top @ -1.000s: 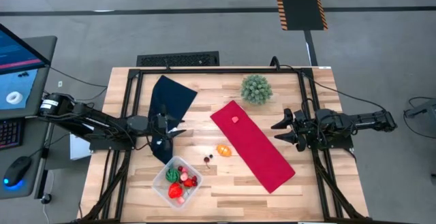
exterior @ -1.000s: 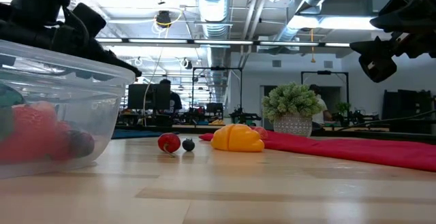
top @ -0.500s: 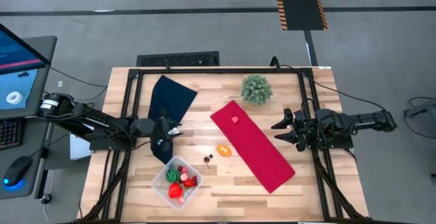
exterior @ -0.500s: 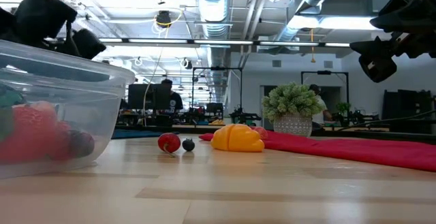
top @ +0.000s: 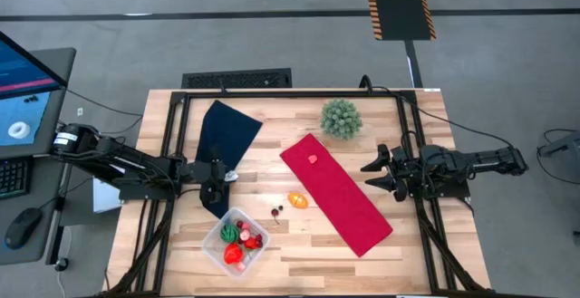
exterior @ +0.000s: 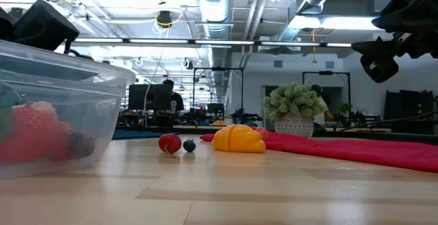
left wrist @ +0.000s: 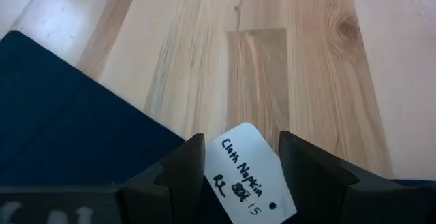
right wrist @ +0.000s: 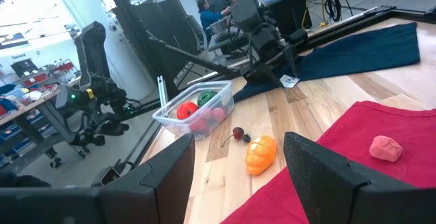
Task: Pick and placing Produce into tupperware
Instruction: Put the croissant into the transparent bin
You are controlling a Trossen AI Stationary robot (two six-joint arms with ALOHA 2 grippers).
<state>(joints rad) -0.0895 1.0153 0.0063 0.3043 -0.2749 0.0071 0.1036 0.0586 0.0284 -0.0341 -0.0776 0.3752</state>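
Tupperware (top: 236,241): clear, roughly square box with rounded corners, set diagonally near the table's front edge on the left half, one corner pointing toward the dark blue cloth (top: 224,144); it holds red and green produce pieces, among them a strawberry-like red one (exterior: 31,133). Loose produce on the bare wooden table (top: 299,253): an orange piece (top: 297,199), its long axis roughly across the table in the high view, just beside the red cloth's near-left edge; a red cherry (exterior: 170,143) and a dark berry (exterior: 189,144), side by side, between the orange piece and the tupperware. A pink piece (top: 312,160) lies on the red cloth (top: 340,197), toward its far end; the cloth's long axis runs diagonally from far-centre to near-right. Left gripper (left wrist: 238,157): jaws partly apart, empty, over the lower part of the dark blue cloth, straddling a white paper tag (left wrist: 248,176) with handwriting; the tupperware lies near it, toward the table's front. Right gripper (top: 373,174): jaws spread fairly wide, empty, raised beside the red cloth's right edge, pointing toward the table's middle; the orange piece, cherry and berry lie ahead of it, across the cloth, the tupperware beyond them. Spiky green plant ball (top: 341,118): at the table's far side, beyond the red cloth's far end.
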